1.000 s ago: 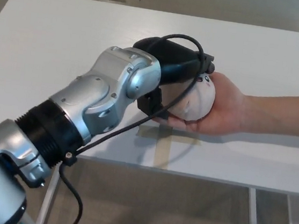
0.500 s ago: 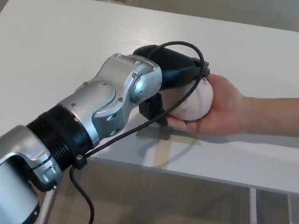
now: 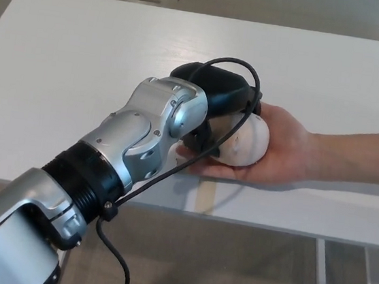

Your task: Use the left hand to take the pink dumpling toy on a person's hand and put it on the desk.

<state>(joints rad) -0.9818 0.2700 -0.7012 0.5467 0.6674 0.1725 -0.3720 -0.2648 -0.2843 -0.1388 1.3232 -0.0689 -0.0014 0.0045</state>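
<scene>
One robot hand (image 3: 216,100) over one dumpling toy (image 3: 244,140)

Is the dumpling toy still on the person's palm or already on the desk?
On the palm: the dumpling toy rests in the person's hand, left hand over it.

White desk (image 3: 61,66) w/ person's hand (image 3: 281,149) resting near front edge, palm up.

Left arm (image 3: 116,157) is extended from near left toward centre; left hand (image 3: 215,100) is laid over an upturned person's hand (image 3: 281,149). Finger closure is hidden. Right hand is unseen.
</scene>
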